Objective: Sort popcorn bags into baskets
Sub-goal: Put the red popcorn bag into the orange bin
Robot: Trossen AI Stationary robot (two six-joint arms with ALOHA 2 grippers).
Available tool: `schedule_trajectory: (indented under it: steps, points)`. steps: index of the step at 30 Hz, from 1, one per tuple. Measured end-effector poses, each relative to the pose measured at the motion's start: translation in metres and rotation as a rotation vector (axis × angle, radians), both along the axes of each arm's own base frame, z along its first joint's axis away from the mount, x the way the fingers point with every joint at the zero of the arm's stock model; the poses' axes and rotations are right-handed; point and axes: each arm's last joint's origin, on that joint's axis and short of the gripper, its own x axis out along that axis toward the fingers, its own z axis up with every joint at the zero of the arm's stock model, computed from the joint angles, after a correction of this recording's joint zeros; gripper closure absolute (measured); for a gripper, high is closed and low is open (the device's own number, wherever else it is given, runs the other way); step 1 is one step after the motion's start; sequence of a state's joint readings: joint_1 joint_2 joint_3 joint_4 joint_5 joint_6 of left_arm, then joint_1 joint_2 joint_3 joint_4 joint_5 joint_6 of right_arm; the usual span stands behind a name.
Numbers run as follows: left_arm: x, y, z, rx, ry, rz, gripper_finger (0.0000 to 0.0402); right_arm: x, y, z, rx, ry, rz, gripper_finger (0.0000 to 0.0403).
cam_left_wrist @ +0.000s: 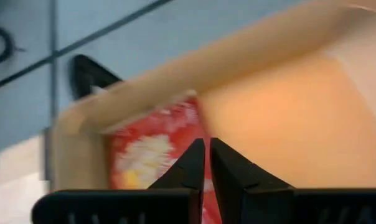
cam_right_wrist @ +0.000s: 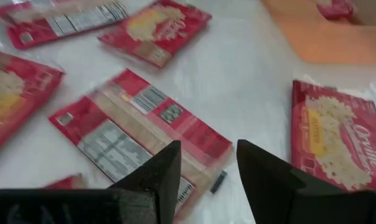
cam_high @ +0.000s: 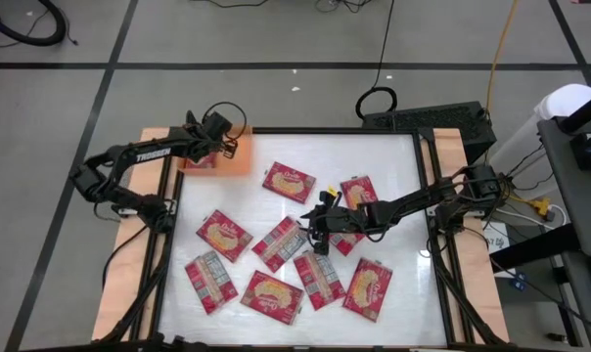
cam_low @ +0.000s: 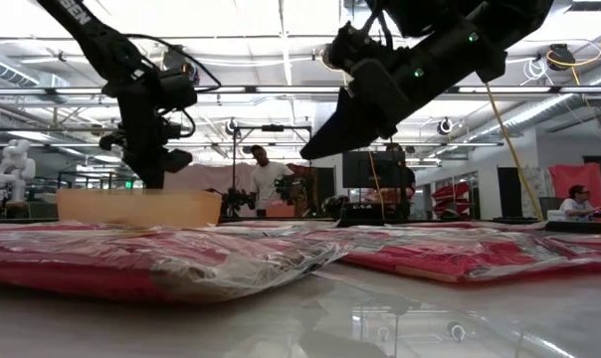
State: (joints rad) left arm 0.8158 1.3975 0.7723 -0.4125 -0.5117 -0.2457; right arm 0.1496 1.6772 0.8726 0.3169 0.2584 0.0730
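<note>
1. Left tool point(cam_high: 220, 147) hangs over the orange tray point(cam_high: 239, 162) at the worktop's far left corner — fingers closed to a sliver, nothing gripped that I can see.
2. One bag point(cam_left_wrist: 152, 146) already lies in the tray, seen past those closed fingers; that looks like the only one sorted.
3. Right tool point(cam_high: 320, 217) hovers mid-worktop, jaws parted and empty, above a back-side-up bag point(cam_right_wrist: 138, 134) — a likely next pick, I'd judge.
4. Nine or so bags are spread over the worktop's middle and near half, one point(cam_high: 289, 182) near the tray.
5. Early days: most of the job is left.
</note>
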Motion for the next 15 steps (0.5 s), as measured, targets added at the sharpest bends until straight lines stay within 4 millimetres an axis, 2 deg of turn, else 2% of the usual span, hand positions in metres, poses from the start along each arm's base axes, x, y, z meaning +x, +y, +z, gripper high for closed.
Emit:
schedule_trajectory:
  steps: [3, 12, 15]
  points:
    - [-0.003, 0.008, -0.001, 0.024, 0.014, 0.017, 0.0371, 0.001, 0.005, 0.003, 0.008, -0.038, 0.014, 0.0255]
    - [-0.011, 0.018, -0.035, -0.078, 0.143, 0.117, 0.0371, 0.001, 0.017, 0.007, -0.001, -0.081, 0.055, 0.0255]
    - [-0.007, 0.019, -0.039, -0.042, 0.176, 0.145, 0.0371, 0.001, 0.018, 0.007, -0.014, -0.079, 0.066, 0.0255]
